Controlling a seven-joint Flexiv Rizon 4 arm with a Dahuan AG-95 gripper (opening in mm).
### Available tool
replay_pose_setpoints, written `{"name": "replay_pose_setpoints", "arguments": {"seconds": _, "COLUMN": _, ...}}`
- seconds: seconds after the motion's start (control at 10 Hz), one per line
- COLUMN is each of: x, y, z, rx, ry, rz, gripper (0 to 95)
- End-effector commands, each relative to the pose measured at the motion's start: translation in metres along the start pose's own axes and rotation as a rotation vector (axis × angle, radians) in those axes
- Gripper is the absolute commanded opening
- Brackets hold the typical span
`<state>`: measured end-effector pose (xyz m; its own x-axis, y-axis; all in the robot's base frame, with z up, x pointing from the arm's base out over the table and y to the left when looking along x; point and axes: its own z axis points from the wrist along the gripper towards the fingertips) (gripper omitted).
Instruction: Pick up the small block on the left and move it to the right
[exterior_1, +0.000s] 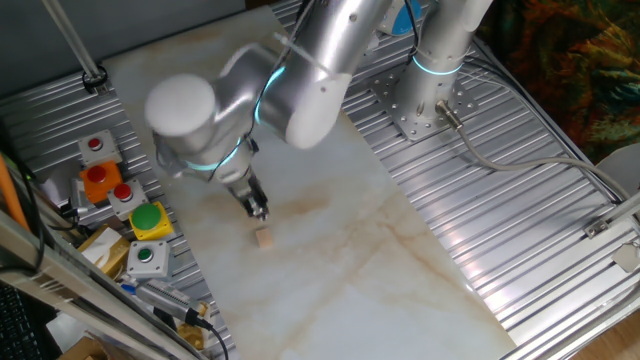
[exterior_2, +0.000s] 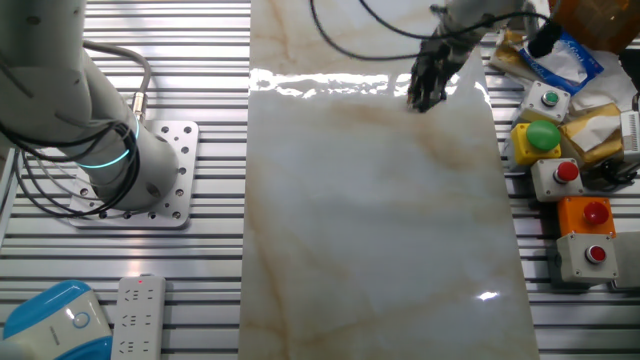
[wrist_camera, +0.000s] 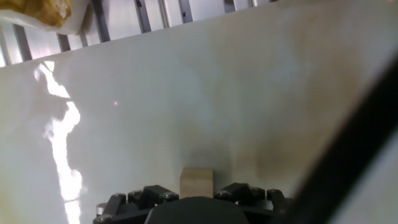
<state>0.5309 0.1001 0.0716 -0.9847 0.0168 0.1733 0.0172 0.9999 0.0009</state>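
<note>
The small block (exterior_1: 264, 237) is a tiny tan wooden cube lying on the pale marble slab (exterior_1: 330, 260). My gripper (exterior_1: 257, 208) hangs just above and behind it, a small gap away, not touching. In the hand view the small block (wrist_camera: 196, 182) sits at the bottom edge, centred between the two dark fingers (wrist_camera: 155, 194), which stand wider apart than the cube; the jaws are open and empty. In the other fixed view my gripper (exterior_2: 428, 92) is near the slab's far right edge, and I cannot make out the block there.
A row of push-button boxes lines the slab's edge: red (exterior_1: 95, 147), orange (exterior_1: 100, 180), yellow with a green button (exterior_1: 150, 220), white (exterior_1: 147, 258). The arm's base (exterior_1: 430, 100) stands on the ribbed metal table. A power strip (exterior_2: 140, 310) lies by the base.
</note>
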Motion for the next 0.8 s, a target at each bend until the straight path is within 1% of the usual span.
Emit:
{"name": "replay_pose_setpoints", "arguments": {"seconds": 0.1, "x": -0.008, "y": -0.023, "z": 0.008, "rx": -0.013, "ry": 0.005, "rz": -0.029, "gripper": 0.0}}
{"name": "replay_pose_setpoints", "arguments": {"seconds": 0.2, "x": -0.009, "y": -0.027, "z": 0.010, "rx": -0.005, "ry": 0.000, "rz": -0.039, "gripper": 0.0}}
{"name": "replay_pose_setpoints", "arguments": {"seconds": 0.4, "x": -0.010, "y": -0.034, "z": 0.014, "rx": -0.008, "ry": -0.012, "rz": -0.051, "gripper": 0.0}}
{"name": "replay_pose_setpoints", "arguments": {"seconds": 0.8, "x": -0.008, "y": -0.037, "z": 0.012, "rx": -0.010, "ry": -0.015, "rz": -0.055, "gripper": 0.0}}
